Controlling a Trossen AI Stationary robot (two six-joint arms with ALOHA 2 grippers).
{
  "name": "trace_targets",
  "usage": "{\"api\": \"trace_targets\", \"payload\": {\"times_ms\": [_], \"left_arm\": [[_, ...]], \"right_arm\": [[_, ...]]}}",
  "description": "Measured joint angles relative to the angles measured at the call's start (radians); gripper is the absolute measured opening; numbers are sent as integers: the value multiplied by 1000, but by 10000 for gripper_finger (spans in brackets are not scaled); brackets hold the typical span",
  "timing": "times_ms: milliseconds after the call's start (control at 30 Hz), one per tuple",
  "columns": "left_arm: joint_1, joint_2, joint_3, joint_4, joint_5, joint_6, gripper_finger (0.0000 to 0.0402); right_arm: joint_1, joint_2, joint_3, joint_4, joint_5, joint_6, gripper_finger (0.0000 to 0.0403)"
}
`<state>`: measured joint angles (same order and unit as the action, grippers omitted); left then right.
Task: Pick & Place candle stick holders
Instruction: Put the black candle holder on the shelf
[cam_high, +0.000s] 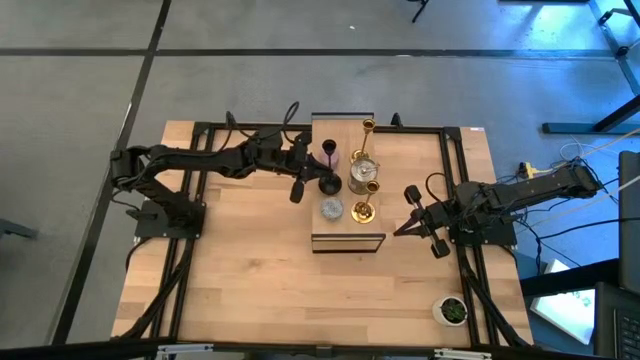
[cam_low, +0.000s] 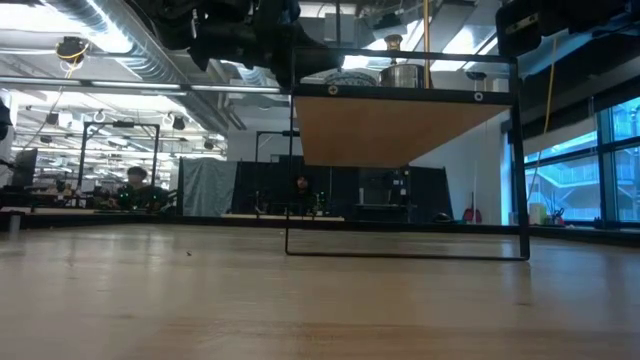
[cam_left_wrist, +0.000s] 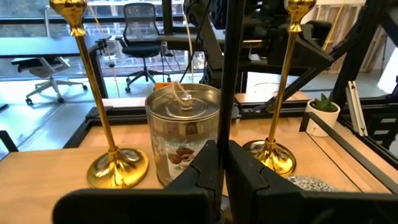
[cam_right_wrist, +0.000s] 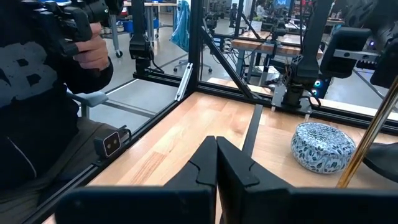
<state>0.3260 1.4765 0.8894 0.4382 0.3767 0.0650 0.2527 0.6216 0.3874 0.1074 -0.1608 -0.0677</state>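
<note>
Two polished gold stemmed candle holders (cam_left_wrist: 115, 165) (cam_left_wrist: 271, 155) with round flared bases flank a shiny silver cylindrical holder (cam_left_wrist: 183, 134) on a raised wooden shelf (cam_high: 395, 165) above the pale-wood tabletop (cam_high: 260, 280). The left pincer (cam_left_wrist: 222, 168) is clenched on the thin stem of a black candle holder, facing them. The right pincer (cam_right_wrist: 216, 163) is clenched too, near a patterned grey-blue dome holder (cam_right_wrist: 322, 146).

**Holders grouped on the raised shelf**

On the shelf (cam_high: 348, 241), the 2 stemmed holders (cam_high: 367, 140) (cam_high: 362, 208) stand at 12 and 6 o'clock of the jar holder (cam_high: 363, 173). 3 more holders (cam_high: 329, 153) (cam_high: 330, 183) (cam_high: 332, 209) sit at its 9 o'clock side. The plant pot (cam_high: 451, 311) stands well apart at 4 o'clock.
</note>
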Motion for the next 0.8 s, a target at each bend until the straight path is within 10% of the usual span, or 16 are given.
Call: {"api": "trace_targets", "payload": {"times_ms": [800], "left_arm": [[3,0,0,-22,0,0,6]], "right_arm": [[0,0,0,-14,0,0,1]]}}
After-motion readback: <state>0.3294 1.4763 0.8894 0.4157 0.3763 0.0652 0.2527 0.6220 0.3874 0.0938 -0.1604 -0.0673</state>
